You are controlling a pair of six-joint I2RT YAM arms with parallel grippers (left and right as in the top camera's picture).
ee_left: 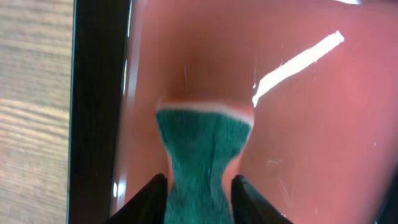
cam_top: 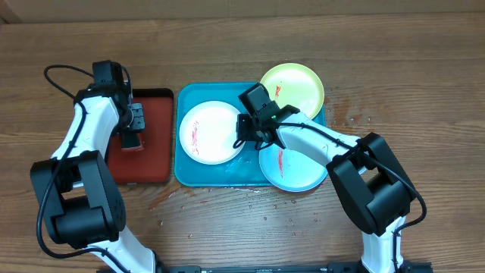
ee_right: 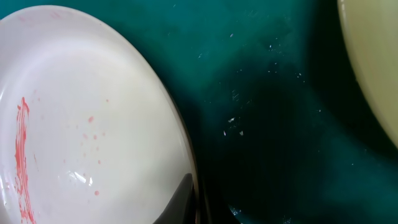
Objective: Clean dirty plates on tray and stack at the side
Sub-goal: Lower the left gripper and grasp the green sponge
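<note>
The white plate with a red smear lies in the left half of the turquoise tray. The lime-green-rimmed plate rests over the tray's far right corner. The cyan-rimmed plate, also smeared, overhangs the near right corner. My right gripper grips the white plate's right rim. In the right wrist view one finger lies on the white plate at its edge, above the wet tray. My left gripper is closing on a green sponge.
The smaller red tray with a black rim lies left of the turquoise tray, under my left gripper. Water drops mark the wooden table in front of and to the right of the turquoise tray.
</note>
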